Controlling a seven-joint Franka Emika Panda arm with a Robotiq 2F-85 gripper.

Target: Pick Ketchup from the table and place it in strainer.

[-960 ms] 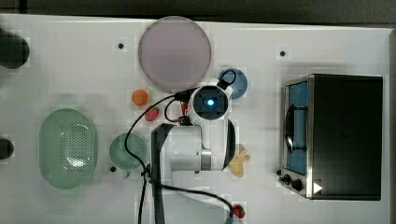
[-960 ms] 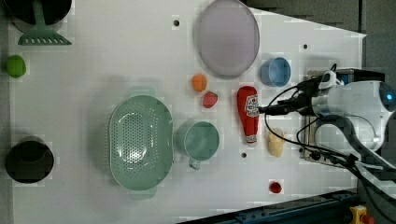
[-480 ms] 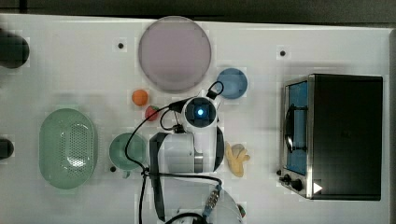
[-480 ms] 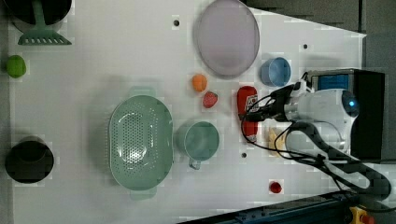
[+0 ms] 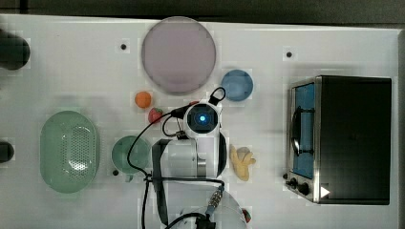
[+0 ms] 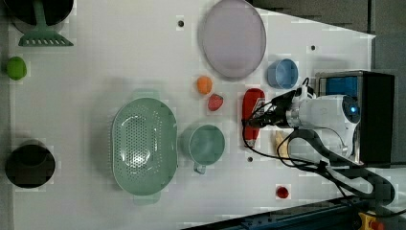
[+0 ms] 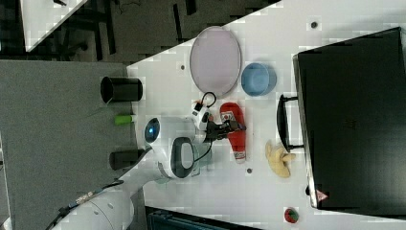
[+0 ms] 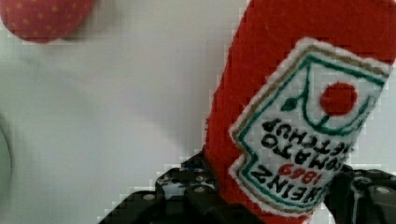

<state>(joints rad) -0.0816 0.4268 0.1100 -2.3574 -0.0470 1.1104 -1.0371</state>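
From here I see the hand [image 6: 262, 118] down at the bench [image 6: 95, 86], over the middle of the ketchup [image 6: 252, 98]. In the wrist view its two black fingers [image 8: 187, 189] stand one on each side of the bottle, just below the white label, and both look pressed against the red sides. I read that as the hand grasping the ketchup [image 8: 280, 56].

The bottle lies flat on the bench, lengthwise up and down in the left view, with its narrow end toward the left view's bottom. In the right view the ketchup [image 7: 238, 143] also lies flat, the hand [image 7: 230, 127] across it, with a banana [image 7: 279, 159] near it on the right view's right and the black oven [image 7: 354, 120] beyond.

A strawberry [image 6: 215, 102] sits just beside the bottle on the left view's left, apart from it, and an orange ball [image 6: 204, 85] sits above the strawberry. The green cup [image 6: 206, 143] stands near the bottle's lower end, between it and the strainer [image 6: 143, 139]. The strainer is well apart from the ketchup, at the left view's left of the cup, and holds nothing. A lilac plate [image 6: 234, 38] and a blue bowl [image 6: 282, 73] lie toward the left view's top.
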